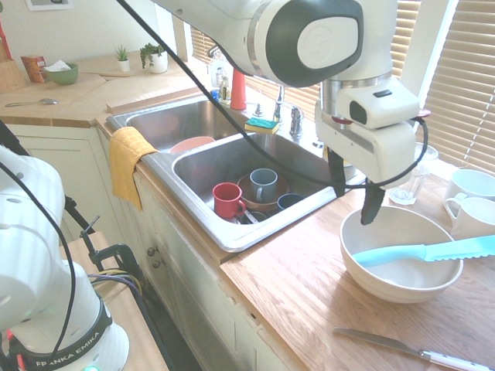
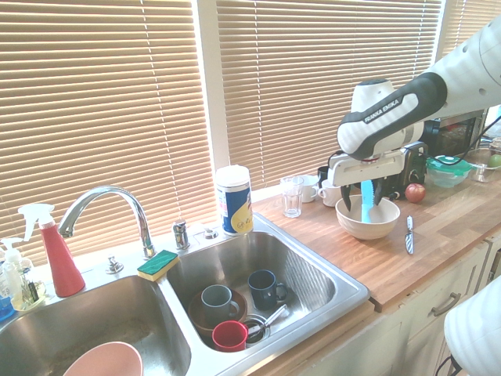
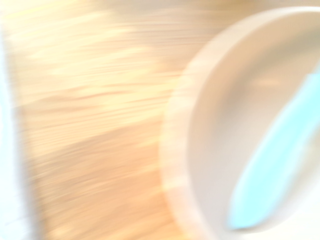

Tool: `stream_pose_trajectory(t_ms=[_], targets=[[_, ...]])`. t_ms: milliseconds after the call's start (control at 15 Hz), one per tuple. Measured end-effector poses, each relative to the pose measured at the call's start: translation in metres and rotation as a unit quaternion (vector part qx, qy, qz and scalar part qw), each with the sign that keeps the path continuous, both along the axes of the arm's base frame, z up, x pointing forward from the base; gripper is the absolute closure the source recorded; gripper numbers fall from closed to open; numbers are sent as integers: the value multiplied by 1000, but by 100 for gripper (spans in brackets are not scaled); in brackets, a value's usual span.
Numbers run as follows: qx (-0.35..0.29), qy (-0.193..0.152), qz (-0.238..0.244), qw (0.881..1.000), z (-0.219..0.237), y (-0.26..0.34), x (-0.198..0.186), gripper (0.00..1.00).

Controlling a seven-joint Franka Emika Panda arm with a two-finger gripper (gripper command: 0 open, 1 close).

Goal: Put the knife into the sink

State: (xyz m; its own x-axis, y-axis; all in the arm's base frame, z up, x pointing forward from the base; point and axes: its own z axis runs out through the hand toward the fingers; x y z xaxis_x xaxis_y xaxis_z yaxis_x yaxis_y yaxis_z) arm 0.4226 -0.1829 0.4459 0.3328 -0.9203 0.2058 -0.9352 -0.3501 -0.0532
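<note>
Knife [image 1: 433, 252]: long, pale turquoise, one colour throughout, toothed edge. Lies slanted in white bowl [image 1: 400, 255], one end down inside, blade end sticking out over the rim. Blurred in wrist view but same blue strip [image 3: 270, 175] inside bowl [image 3: 200, 150].

Bowl stands on wooden desk [image 1: 309, 301], well apart from sink [image 1: 232, 236].

Gripper [image 1: 354, 199] hangs over bowl's near rim, pointing down, dark fingers apart, empty, not touching knife.

Sink: steel, squarer basin of a pair, shiny rim. Holds red mug [image 1: 227, 199], grey mug [image 1: 263, 184], dark blue mug [image 1: 288, 201] and a brown dish.

Desk also carries a silver table knife [image 1: 410, 349], drinking glass [image 2: 292, 196], wipes canister [image 2: 234, 200]; its label not legible.

Kitchen, slatted window blinds [image 2: 102, 102], yellow cloth [image 1: 128, 164] over sink edge. Arm reads "FRANKA EMIKA".
</note>
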Motion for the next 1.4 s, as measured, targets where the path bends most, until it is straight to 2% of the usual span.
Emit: stream_pose_trajectory(t_ms=[200,467,667,933,1333,1400], targets=[[1,-17,-35,999,-9,-37,-9,0],[-1,-37,-50,998,-31,-63,-5,0],[-2,-53,-54,997,-47,-64,7,0],[1,-73,-96,993,-61,-62,27,0],[-3,-82,-136,987,-77,-68,50,0],[-2,-84,-138,987,-78,-68,54,100]])
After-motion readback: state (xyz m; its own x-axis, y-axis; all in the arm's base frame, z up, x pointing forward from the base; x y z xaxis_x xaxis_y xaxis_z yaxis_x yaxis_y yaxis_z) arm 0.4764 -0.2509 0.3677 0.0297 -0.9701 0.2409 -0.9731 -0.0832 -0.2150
